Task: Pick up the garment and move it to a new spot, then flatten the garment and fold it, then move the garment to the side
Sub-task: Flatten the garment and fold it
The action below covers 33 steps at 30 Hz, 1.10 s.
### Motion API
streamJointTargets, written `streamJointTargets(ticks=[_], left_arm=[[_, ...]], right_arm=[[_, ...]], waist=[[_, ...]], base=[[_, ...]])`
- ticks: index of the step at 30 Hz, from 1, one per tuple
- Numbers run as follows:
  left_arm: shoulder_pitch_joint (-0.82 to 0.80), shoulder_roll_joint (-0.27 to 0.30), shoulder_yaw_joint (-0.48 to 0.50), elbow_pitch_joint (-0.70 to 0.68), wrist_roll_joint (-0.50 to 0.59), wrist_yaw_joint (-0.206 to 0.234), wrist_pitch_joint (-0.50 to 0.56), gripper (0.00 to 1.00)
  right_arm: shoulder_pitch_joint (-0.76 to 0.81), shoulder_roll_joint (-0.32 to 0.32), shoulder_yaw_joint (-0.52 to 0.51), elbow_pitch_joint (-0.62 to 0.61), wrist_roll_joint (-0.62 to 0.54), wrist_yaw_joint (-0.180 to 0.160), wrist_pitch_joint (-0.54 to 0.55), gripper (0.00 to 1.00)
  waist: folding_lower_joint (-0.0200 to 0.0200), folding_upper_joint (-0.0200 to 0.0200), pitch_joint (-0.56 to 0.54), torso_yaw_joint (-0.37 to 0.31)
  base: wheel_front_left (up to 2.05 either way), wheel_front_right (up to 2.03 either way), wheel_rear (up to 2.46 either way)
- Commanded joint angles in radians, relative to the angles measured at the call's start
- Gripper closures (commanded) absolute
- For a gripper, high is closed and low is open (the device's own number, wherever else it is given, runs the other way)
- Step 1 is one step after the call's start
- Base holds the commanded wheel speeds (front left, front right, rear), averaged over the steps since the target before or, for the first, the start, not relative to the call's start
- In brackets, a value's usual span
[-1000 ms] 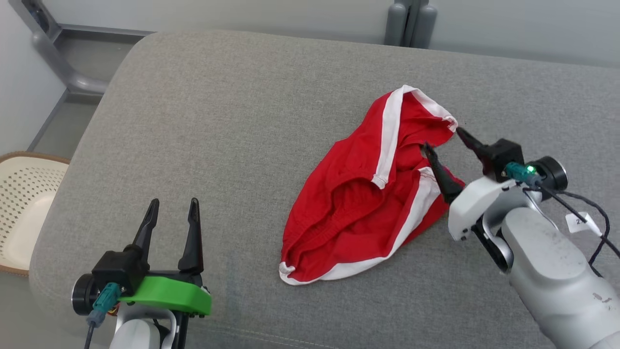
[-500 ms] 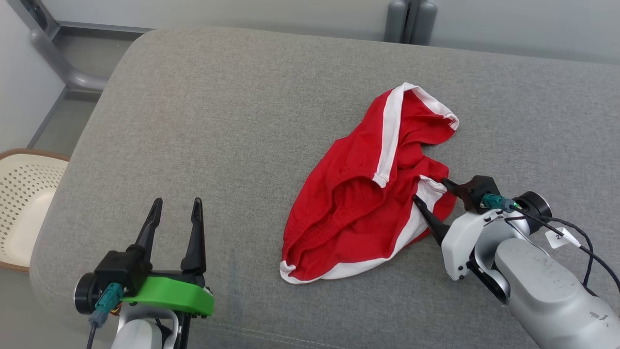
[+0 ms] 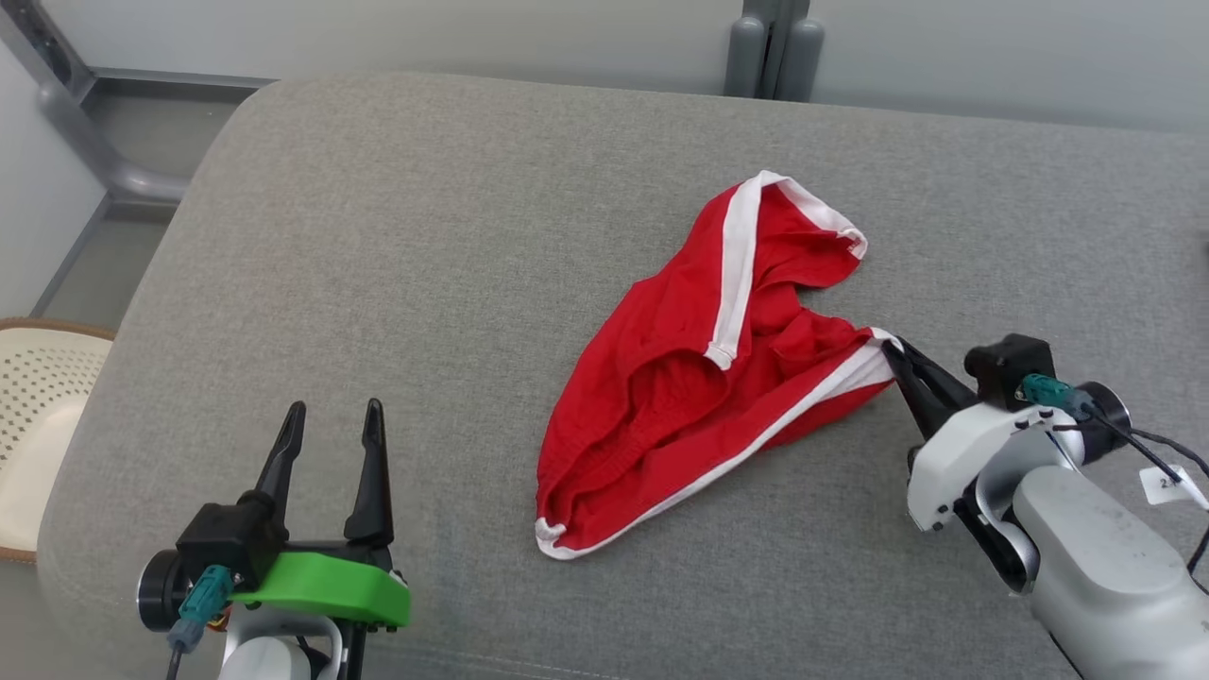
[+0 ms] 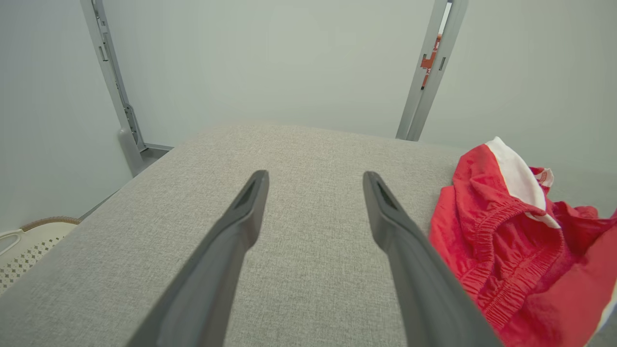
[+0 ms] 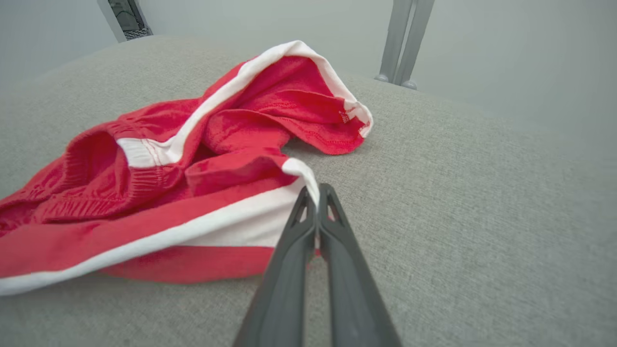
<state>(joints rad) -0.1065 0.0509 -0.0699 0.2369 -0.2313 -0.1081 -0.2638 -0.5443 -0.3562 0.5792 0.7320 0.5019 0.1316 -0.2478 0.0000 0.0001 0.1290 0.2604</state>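
With right dark two-finger gripper [image 3: 894, 349], fingers pressed together, pinching white-trimmed corner of crumpled red fabric shorts [image 3: 680, 397]
Gripping at the garment's right edge, close to grey woven cushion [image 3: 425, 236]; rest of shorts lying bunched on that cushion, right of centre; at lower left, left dark gripper with green mount [image 3: 335, 408] over the cushion, fingers spread apart, clamped on nothing, well apart from the shorts; past the cushion's left edge, cream perforated basket [image 3: 38, 406]

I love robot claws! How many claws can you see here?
2. The left gripper is open at the grey cushion's front left, apart from the red garment. The right gripper is shut on the garment's white-trimmed corner, at the right.
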Motion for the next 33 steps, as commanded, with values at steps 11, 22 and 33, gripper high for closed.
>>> streamJointTargets(ticks=[11,22,33], left_arm=[[0.013,0.0,0.008,-0.013,0.025,-0.004,0.0,0.0],[0.022,0.005,0.017,-0.013,0.03,-0.01,0.0,0.0],[0.04,0.023,0.03,-0.011,0.038,-0.012,0.0,0.0]], right_arm=[[0.273,0.015,-0.212,-0.141,0.059,-0.002,-0.015,1.0],[0.434,0.098,-0.385,-0.26,-0.009,-0.002,-0.011,0.0],[0.433,0.148,-0.49,-0.418,-0.123,-0.002,-0.017,0.0]], waist=[[0.0,-0.0001,-0.016,-0.097],[0.0,-0.0001,-0.023,-0.139],[0.0,-0.0001,-0.062,-0.183]], base=[[0.0,0.0,0.0],[0.0,0.0,0.0],[0.0,0.0,0.0]])
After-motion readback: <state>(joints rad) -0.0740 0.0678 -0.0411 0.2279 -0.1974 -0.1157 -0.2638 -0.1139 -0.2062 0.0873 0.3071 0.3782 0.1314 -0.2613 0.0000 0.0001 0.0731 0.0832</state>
